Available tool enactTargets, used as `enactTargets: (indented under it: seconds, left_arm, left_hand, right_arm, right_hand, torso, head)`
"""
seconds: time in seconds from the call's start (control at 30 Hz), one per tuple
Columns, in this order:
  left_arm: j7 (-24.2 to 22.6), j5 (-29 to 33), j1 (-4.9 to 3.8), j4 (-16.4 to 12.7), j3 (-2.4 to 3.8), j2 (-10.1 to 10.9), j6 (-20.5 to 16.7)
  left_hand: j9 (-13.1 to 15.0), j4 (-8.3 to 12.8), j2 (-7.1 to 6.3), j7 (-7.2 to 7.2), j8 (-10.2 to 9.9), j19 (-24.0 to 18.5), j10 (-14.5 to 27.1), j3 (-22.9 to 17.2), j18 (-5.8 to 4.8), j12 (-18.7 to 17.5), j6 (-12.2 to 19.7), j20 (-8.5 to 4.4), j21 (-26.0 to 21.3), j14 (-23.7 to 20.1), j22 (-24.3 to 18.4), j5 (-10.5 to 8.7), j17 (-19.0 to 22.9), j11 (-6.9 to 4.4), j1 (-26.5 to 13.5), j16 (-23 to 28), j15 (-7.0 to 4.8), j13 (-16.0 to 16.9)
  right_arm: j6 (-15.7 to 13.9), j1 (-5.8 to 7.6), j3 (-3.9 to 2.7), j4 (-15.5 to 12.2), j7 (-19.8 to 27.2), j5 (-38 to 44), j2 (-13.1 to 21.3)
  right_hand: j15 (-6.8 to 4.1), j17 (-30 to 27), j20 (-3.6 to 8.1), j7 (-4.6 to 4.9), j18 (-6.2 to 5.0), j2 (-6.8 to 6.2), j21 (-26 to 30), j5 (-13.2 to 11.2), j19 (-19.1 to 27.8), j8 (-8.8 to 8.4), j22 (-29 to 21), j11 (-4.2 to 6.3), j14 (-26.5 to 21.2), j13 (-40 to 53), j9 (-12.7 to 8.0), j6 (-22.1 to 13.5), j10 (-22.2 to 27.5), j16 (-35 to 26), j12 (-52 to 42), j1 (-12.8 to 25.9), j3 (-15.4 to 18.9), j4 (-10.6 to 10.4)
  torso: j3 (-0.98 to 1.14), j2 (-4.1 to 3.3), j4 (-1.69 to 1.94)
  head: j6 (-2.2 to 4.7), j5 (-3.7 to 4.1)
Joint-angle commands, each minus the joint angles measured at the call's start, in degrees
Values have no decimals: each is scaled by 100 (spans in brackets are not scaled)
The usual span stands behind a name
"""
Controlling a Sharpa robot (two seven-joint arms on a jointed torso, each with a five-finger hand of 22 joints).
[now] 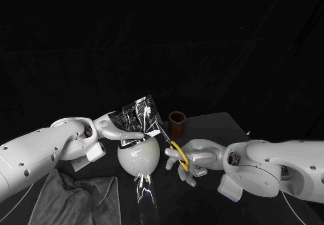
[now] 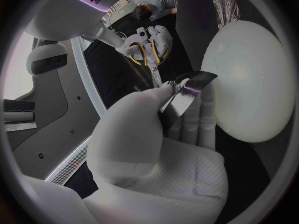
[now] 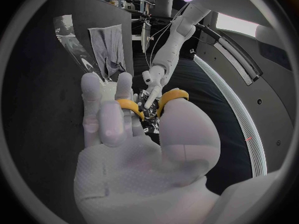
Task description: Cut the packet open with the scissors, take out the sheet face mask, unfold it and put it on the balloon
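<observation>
My left hand (image 1: 116,127) holds the dark printed packet (image 1: 138,117) upright above the white balloon (image 1: 139,153), which sits at the table's middle. In the left wrist view the same left hand (image 2: 149,129) pinches the packet (image 2: 187,90) edge-on beside the balloon (image 2: 252,79). My right hand (image 1: 195,159) grips the yellow-handled scissors (image 1: 177,155), whose blades reach up to the packet's lower right edge. The right wrist view shows the right hand (image 3: 134,144) with fingers through the yellow scissors (image 3: 149,106) loops, blades pointing at the packet (image 3: 149,97).
A brown cylindrical cup (image 1: 177,123) stands behind the scissors. A grey cloth (image 1: 74,194) lies at the front left. A clear plastic sheet (image 1: 145,185) trails from under the balloon toward the front.
</observation>
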State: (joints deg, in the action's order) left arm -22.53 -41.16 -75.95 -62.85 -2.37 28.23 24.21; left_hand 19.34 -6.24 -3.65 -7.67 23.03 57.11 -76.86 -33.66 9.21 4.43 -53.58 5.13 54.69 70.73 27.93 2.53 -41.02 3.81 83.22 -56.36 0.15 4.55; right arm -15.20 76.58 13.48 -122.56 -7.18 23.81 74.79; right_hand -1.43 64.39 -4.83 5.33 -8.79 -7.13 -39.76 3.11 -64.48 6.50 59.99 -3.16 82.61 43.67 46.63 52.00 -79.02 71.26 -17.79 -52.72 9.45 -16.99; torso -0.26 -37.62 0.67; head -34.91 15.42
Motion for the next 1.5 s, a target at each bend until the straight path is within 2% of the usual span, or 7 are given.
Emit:
enactTargets:
  seconds: [0.03,0.1,0.2,0.23,0.47,1.03,1.5]
  left_arm:
    - [-63,13,-2,-33,5,-15,123]
    - [-60,3,-2,-46,5,-18,134]
    - [-57,-4,-3,-66,5,-19,148]
    - [-57,-6,-3,-75,5,-19,153]
    - [-45,-12,-3,-141,6,-5,185]
    - [-19,-25,-3,-195,7,-12,258]
    - [-2,-38,-3,-195,7,-28,289]
  left_hand:
    - [759,7,60,-5,39,-45,6,27,119,-28,-21,13,39,-28,7,20,5,-5,-14,-16,-24,-1]
    - [759,7,60,-5,39,-45,6,27,119,-28,-21,13,39,-28,7,20,5,-5,-14,-16,-24,-1]
    - [759,7,60,-5,39,-45,6,27,119,-28,-21,13,39,-28,7,20,5,-5,-14,-16,-24,-1]
    - [762,9,62,-5,39,-52,7,30,119,-28,-20,13,40,-28,10,20,-10,-6,-14,-27,-24,-1]
    - [762,9,62,-5,39,-52,7,30,119,-28,-20,13,40,-28,10,20,-10,-6,-14,-27,-24,-1]
    - [764,11,62,-5,39,-57,6,34,119,-27,-20,14,42,-26,12,20,-23,-6,-14,-38,-25,-1]
    - [766,13,64,-6,39,-61,5,35,119,-27,-20,14,43,-24,14,20,-33,-7,-13,-47,-25,-1]
  right_arm:
    - [107,-2,-4,16,159,61,-22]
    - [82,8,-5,65,218,67,-32]
    - [54,26,-6,151,284,88,-56]
    - [51,33,-7,192,306,96,-73]
    - [33,56,-13,294,394,145,-183]
    - [7,231,-36,314,518,306,-248]
    - [271,265,-38,750,312,457,-442]
  right_hand:
    - [-12,-60,-6,180,-102,47,49,-29,12,-24,-33,92,-15,7,-14,-139,-265,-25,-31,-4,-34,-9]
    - [23,-164,-21,227,-116,-82,205,-25,104,-100,-121,47,-81,-37,-59,-214,-71,-128,108,16,15,-16]
    - [30,-177,-27,236,-120,-127,242,-23,126,-113,-142,38,-92,-46,-68,-223,-48,-142,130,25,35,-18]
    - [44,-229,-36,249,-131,-238,326,-23,177,-136,-190,24,-125,-65,-81,-248,14,-190,178,47,92,-24]
    - [106,-470,-91,299,-146,-403,494,-12,312,-232,-278,-43,-293,-243,-138,-351,322,-411,483,81,209,-27]
    - [181,-850,-166,361,-153,-250,563,-21,387,-251,-313,-127,-514,-703,-198,-342,669,-735,1006,29,107,-22]
    - [210,-903,-197,381,-154,-392,571,-14,409,-252,-313,-158,-552,-948,-227,-333,746,-754,1196,27,197,-27]
  torso:
    - [-1,-1,4]
    - [-1,-2,4]
    - [-5,2,10]
    - [-4,2,11]
    - [-2,-8,6]
    - [-11,0,7]
    - [-13,-1,11]
  head:
    - [16,12]
    - [21,10]
    - [25,13]
    - [25,15]
    - [21,-7]
    - [80,5]
    - [97,2]
